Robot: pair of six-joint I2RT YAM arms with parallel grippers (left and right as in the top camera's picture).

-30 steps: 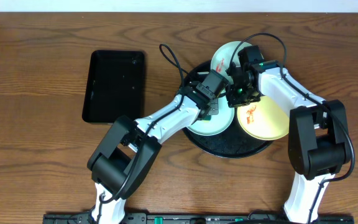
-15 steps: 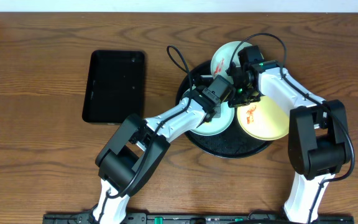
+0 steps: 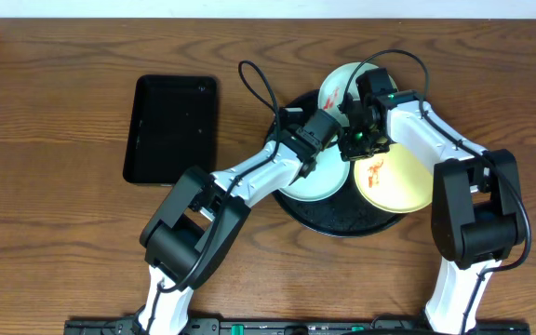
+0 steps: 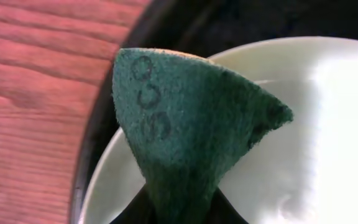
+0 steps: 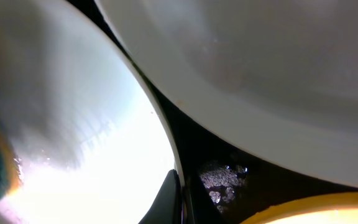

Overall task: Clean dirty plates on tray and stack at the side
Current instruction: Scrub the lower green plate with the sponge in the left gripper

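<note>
The round black tray (image 3: 342, 221) holds three plates. A pale mint plate (image 3: 316, 186) lies at its front left, a second mint plate (image 3: 340, 82) with a red smear leans over the back rim, and a yellow plate (image 3: 400, 181) with red-orange smears lies at the right. My left gripper (image 3: 313, 154) is shut on a green scouring pad (image 4: 185, 124) pressed on the front mint plate (image 4: 303, 137) near the tray rim (image 4: 98, 149). My right gripper (image 3: 354, 141) pinches that plate's rim (image 5: 166, 140), with both fingers (image 5: 169, 199) showing.
A smaller rectangular black tray (image 3: 170, 128) lies on the wooden table (image 3: 54, 112) to the left. The two arms meet closely over the round tray. In the right wrist view the back plate (image 5: 260, 56) and the yellow plate's edge (image 5: 316, 211) lie close by.
My left gripper has slid the pad right across the mint plate and then back toward its upper left. The right gripper has stayed on the rim.
</note>
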